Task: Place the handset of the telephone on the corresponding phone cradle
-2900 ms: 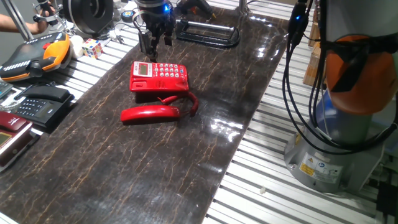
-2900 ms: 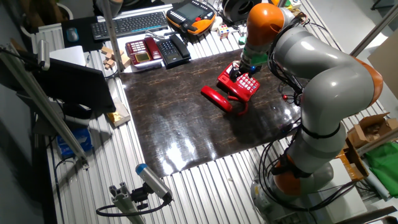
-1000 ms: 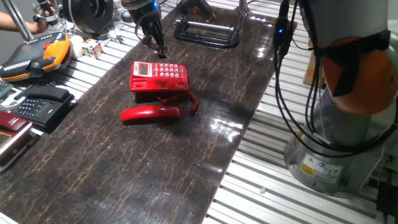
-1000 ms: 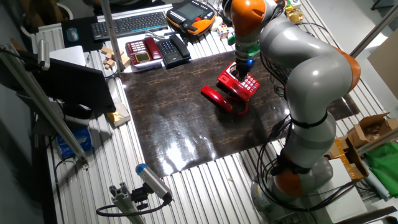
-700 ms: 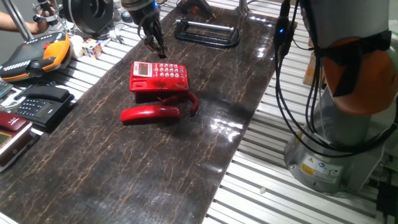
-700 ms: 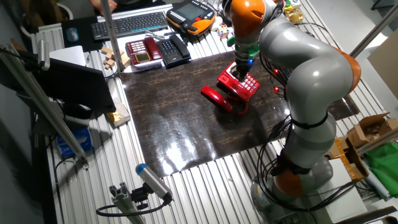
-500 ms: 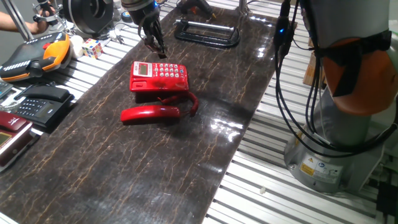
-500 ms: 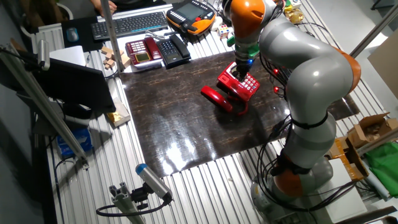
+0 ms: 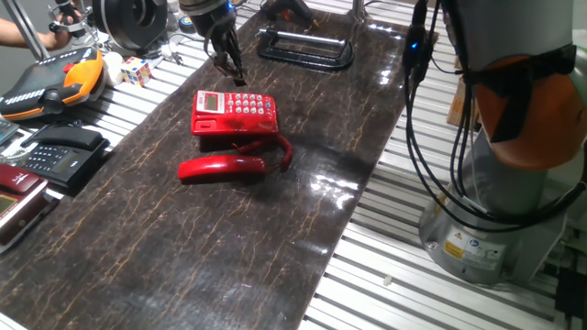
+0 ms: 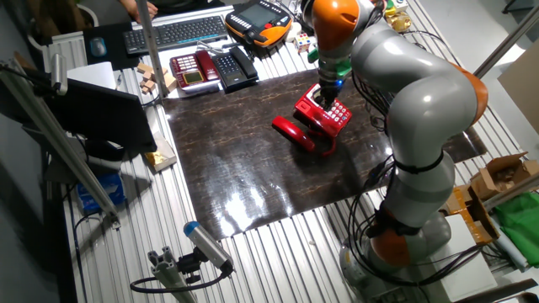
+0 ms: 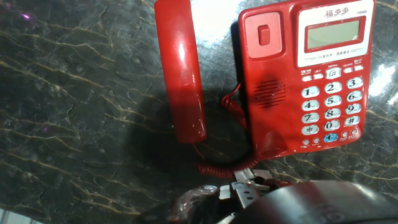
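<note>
The red telephone (image 9: pixel 234 113) lies on the dark marble mat, its white keys and small display facing up (image 11: pixel 329 74). Its cradle (image 11: pixel 264 81), the recess along one edge, has nothing in it. The red handset (image 9: pixel 222 166) lies flat on the mat beside that edge, apart from the base (image 11: pixel 181 68). A red coiled cord (image 11: pixel 217 163) links the two. My gripper (image 9: pixel 229 64) hangs well above the far side of the phone (image 10: pixel 324 91), shut and holding nothing. Its dark body and silvery finger parts show at the bottom of the hand view.
A black desk phone (image 9: pixel 55 151) and a dark red one (image 10: pixel 189 69) sit off the mat's left edge. An orange-black pendant (image 9: pixel 50 82) and a colour cube (image 9: pixel 136 70) lie behind them. A black metal frame (image 9: pixel 307 48) stands at the far end. My arm's base (image 9: pixel 495 211) is on the right.
Since the earliest frames the hand has turned about its axis and the arm has swung round. Over the last second nothing has moved; phone and handset lie as before.
</note>
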`<state>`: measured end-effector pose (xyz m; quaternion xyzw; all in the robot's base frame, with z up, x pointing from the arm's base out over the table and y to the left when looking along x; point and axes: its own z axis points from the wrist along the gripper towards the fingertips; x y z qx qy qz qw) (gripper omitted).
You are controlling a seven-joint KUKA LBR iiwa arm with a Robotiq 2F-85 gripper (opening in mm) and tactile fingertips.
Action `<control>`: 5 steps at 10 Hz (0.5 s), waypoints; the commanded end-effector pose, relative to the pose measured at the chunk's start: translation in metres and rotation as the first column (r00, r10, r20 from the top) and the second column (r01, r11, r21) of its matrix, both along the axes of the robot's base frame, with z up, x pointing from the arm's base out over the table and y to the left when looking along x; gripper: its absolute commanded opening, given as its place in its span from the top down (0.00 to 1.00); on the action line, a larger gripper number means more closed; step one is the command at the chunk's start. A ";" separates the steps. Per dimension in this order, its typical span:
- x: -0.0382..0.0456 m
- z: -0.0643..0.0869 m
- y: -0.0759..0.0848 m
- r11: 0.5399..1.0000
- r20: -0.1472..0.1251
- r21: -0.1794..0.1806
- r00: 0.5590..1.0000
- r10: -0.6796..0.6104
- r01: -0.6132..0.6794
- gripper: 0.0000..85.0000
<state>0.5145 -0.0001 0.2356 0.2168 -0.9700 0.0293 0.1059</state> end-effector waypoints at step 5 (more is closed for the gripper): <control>-0.0001 0.000 0.000 1.000 0.003 0.000 1.000 0.000 0.000 0.97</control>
